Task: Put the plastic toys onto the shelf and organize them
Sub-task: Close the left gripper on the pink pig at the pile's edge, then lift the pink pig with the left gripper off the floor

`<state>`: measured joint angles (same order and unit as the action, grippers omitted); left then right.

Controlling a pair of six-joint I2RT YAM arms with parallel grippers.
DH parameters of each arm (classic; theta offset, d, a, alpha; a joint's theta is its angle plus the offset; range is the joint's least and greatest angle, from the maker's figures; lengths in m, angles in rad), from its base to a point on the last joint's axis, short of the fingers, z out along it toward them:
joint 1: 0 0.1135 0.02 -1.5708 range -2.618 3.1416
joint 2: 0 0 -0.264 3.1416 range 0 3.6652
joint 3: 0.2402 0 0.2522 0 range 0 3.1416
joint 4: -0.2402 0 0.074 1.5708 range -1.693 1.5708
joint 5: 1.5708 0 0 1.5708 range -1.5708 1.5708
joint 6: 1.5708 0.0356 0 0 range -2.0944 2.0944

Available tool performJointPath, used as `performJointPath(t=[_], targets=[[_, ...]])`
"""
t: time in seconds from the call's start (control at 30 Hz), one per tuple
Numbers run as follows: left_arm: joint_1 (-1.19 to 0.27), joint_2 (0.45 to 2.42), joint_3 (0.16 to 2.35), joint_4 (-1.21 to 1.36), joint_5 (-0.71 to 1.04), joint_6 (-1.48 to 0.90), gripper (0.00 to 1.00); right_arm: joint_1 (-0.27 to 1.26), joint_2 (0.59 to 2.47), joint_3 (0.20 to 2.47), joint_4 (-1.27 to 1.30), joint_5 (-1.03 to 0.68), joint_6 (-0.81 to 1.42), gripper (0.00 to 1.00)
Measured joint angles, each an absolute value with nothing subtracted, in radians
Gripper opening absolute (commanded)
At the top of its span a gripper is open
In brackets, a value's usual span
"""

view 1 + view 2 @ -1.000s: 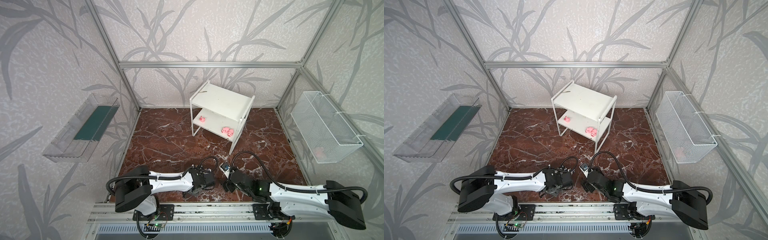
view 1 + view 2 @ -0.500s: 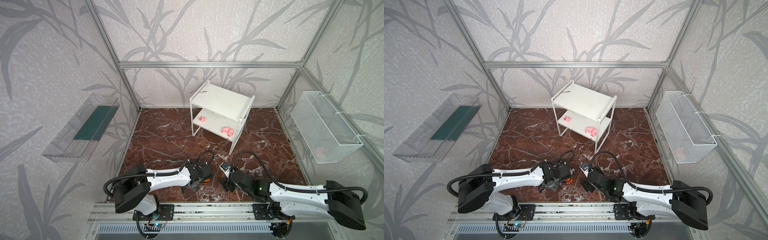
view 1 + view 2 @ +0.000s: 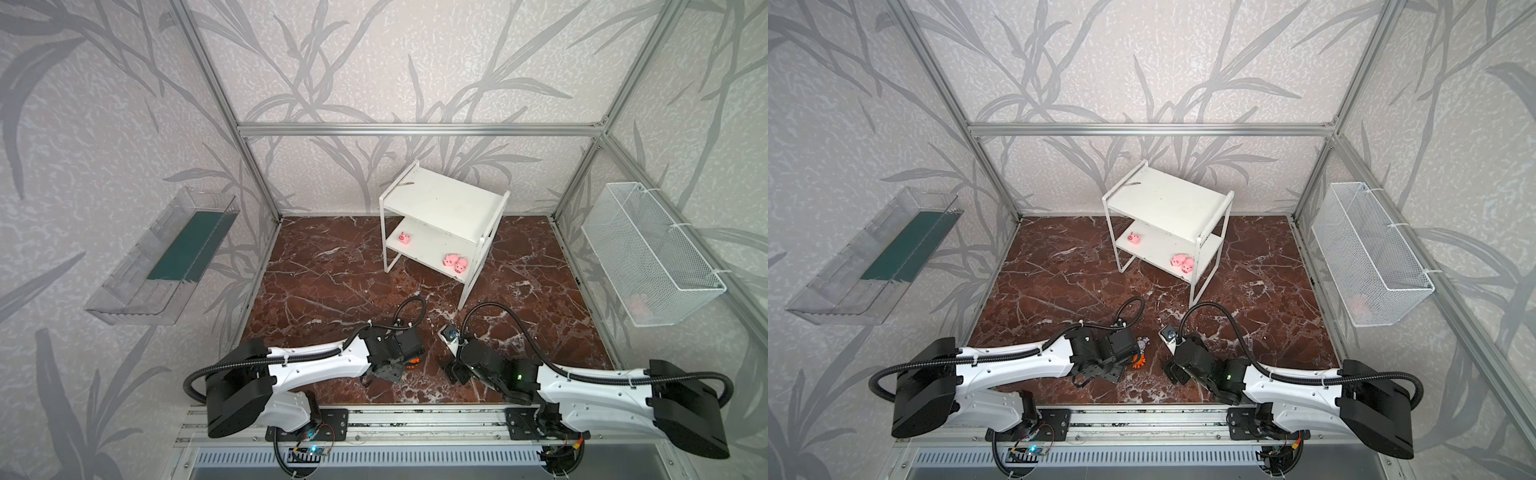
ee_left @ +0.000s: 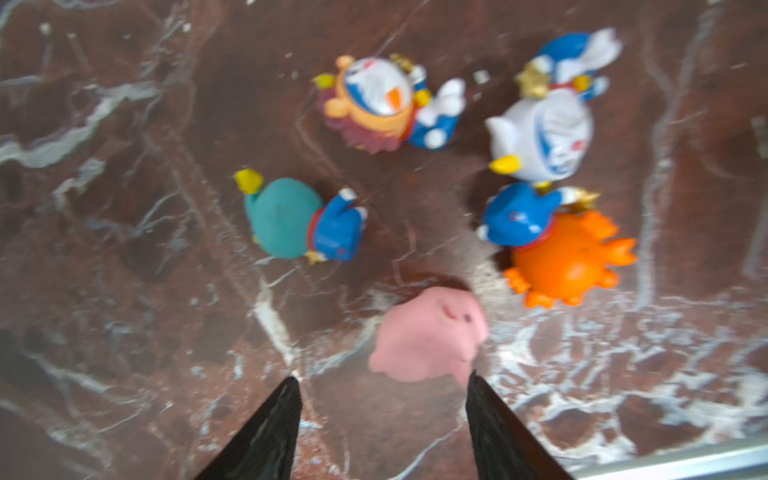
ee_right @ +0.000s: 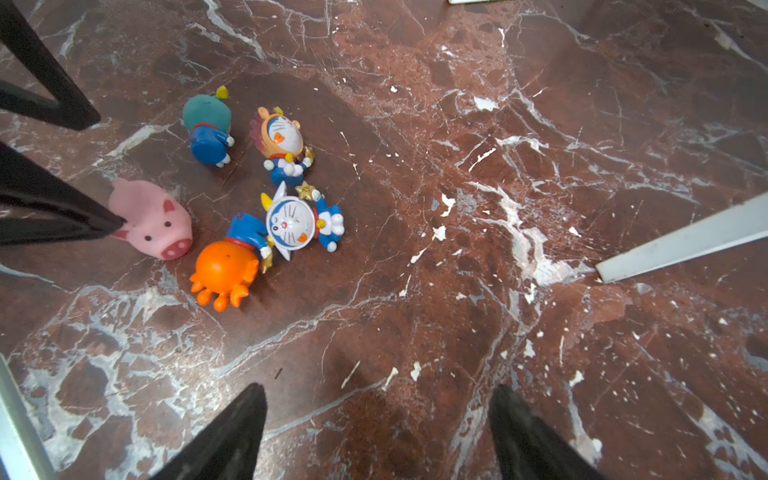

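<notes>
Both arms' jaws stand apart, empty; those of the left arm (image 3: 316, 365) hover just above a round pink plastic pig (image 4: 428, 336) on the brown marble tabletop (image 3: 332, 282), well apart from the white two-tier shelf (image 3: 444, 199). Light, seemingly squashy: pinch across its flanks.

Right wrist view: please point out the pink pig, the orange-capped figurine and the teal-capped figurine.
pink pig (image 5: 156, 226), right wrist view, its face
orange-capped figurine (image 5: 222, 270), right wrist view, orange cap
teal-capped figurine (image 5: 206, 111), right wrist view, teal cap
</notes>
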<state>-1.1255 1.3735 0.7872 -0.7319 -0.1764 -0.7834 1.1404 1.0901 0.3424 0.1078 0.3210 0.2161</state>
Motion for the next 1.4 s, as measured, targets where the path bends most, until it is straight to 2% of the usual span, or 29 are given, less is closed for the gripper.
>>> performJointPath(t=[0.63,1.4], targets=[[-1.137,1.462,0.787,-0.696,-0.213,-0.918,0.65,1.14,1.072,0.342,0.107,0.321,0.216,0.85],[-1.143,1.341,0.743,-0.884,-0.327,-0.988,0.66,1.14,1.071,0.342,0.108,0.321,0.217,0.85]])
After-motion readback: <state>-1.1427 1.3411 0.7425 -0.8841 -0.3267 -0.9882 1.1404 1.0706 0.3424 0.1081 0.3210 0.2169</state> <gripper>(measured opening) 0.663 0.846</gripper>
